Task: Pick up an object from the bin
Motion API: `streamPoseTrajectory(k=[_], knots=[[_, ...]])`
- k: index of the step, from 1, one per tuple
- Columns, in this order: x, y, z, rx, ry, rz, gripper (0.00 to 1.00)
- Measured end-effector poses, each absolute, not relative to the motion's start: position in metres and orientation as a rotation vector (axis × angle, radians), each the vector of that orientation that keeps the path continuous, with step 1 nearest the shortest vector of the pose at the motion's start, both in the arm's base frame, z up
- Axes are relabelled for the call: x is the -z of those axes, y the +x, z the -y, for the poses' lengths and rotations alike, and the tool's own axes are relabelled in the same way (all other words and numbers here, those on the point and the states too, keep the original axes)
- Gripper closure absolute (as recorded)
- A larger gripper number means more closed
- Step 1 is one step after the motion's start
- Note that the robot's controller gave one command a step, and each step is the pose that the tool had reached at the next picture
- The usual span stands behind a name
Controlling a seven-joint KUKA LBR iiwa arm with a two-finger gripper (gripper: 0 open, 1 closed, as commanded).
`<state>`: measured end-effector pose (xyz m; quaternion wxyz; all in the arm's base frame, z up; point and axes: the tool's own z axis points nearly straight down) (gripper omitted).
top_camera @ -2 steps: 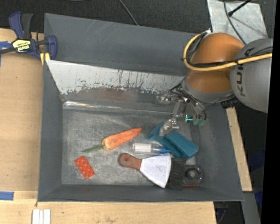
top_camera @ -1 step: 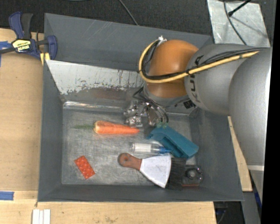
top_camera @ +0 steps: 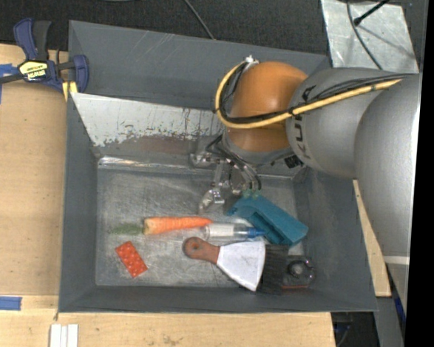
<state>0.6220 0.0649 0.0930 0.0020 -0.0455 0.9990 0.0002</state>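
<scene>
Bin (top_camera: 82,197), we are counting: one carrot (top_camera: 175,225), one red block (top_camera: 131,259), one teal piece (top_camera: 273,219), one clear pen (top_camera: 231,230), one brown-handled scraper (top_camera: 197,249), one dark-bristled brush. The teal piece, flat and angular, is lying right of centre. The arm (top_camera: 354,119) is reaching down from the right, and the tool (top_camera: 214,197) is hanging just beside the teal piece's left end. We are not able to tell how far open it is, or whether it has hold of anything.

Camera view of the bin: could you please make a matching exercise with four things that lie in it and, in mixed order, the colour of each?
Things:
1. carrot
2. small flat rectangle, lower left in the bin
3. chunky plastic piece
4. blade of the scraper

Colours:
A. white
B. teal
C. orange
D. red

Pairs: 1-C, 2-D, 3-B, 4-A.
</scene>
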Motion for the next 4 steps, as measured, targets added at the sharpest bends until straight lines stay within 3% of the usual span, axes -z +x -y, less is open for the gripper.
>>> streamPoseTrajectory(k=[1, 2, 3, 4], knots=[[-0.093, 0.622, -0.065, -0.001, -0.143, -3.134, 0.00], [-0.087, 0.603, -0.076, 0.002, -0.232, -3.124, 0.00], [-0.081, 0.564, -0.070, -0.011, -0.446, -3.080, 0.00], [-0.081, 0.548, -0.066, 0.001, -0.422, -3.073, 0.00]])
